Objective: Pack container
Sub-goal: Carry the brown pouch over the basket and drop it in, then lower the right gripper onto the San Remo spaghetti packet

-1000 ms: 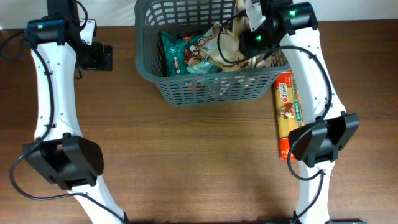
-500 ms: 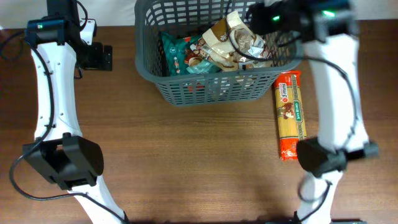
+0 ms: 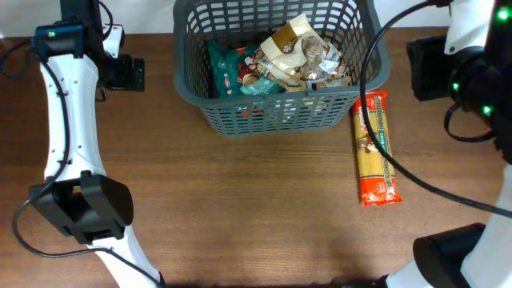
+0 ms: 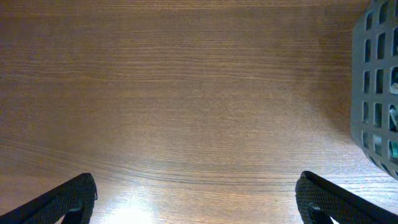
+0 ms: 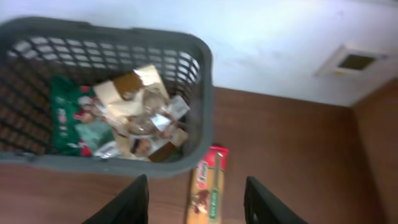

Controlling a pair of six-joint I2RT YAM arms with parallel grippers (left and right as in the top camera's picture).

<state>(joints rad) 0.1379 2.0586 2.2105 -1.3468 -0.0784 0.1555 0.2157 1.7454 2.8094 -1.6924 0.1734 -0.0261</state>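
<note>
Basket (image 3: 272,116), far centre of the table (image 3: 240,200), part filled: probably stiff and light, best gripped at its rim. Left gripper (image 4: 196,186) spread wide, empty; right gripper (image 5: 196,182) parted, holding nothing.

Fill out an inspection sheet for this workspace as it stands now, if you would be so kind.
Surface: wooden table, no spills seen.
Job's things: container holds a green packet and beige packets; pasta packet lies outside, on the table by its right wall.
Clutter: nothing seen.
Grippers: left gripper open, empty, over the table; right gripper open, empty, raised.
Cables: black cable loops across the container's right rim and the pasta packet.
Surroundings: white wall with a wall plate.
</note>
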